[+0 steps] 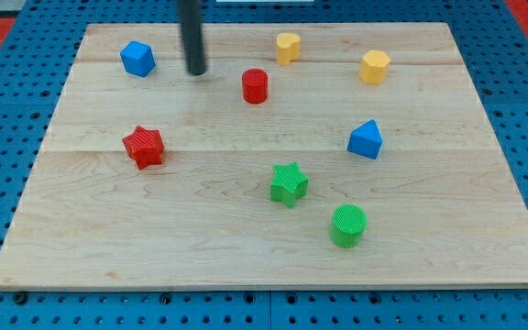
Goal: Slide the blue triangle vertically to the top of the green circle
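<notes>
The blue triangle [366, 139] lies at the view's right of the wooden board [447, 257]. The green circle [348, 225] lies below it and slightly to the left, near the view's bottom. My tip [196, 71] is at the view's top, left of centre, far up and to the left of the blue triangle. It touches no block; it stands between the blue cube [137, 58] and the red cylinder [256, 86].
A green star [289, 183] lies left of the line between triangle and circle. A red star [144, 147] lies at the left. A yellow block [288, 47] and a yellow hexagon [374, 67] sit at the top right.
</notes>
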